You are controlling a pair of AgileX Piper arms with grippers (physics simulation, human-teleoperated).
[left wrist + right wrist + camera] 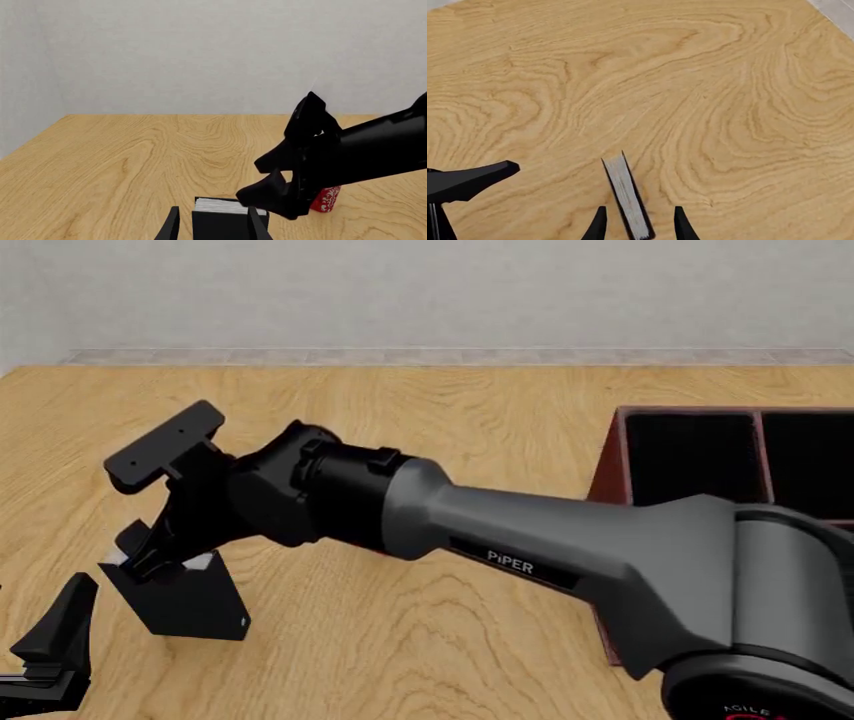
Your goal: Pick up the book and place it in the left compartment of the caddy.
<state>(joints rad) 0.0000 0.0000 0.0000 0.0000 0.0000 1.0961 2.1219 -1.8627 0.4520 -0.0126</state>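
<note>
While the book (180, 595) stands upright on the table (441, 640), well left of the caddy (694, 465), the right gripper (154, 558) straddles its top, jaws apart; the left gripper (47, 655) waits beside it, also parted.

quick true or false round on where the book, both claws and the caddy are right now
1. The thick black hardcover book stands on the light wooden table. True.
2. The right claw has its fingers on either side of the book's top. True.
3. The book is already inside the dark red-brown wooden caddy. False: it is on the table, well left of the caddy in the front view.
4. The left claw is carrying the red patterned mug. False: the mug stands on the table beyond the right arm, and the left claw's fingers frame the book.
5. The caddy's black-lined left compartment has nothing showing in it. True.
</note>
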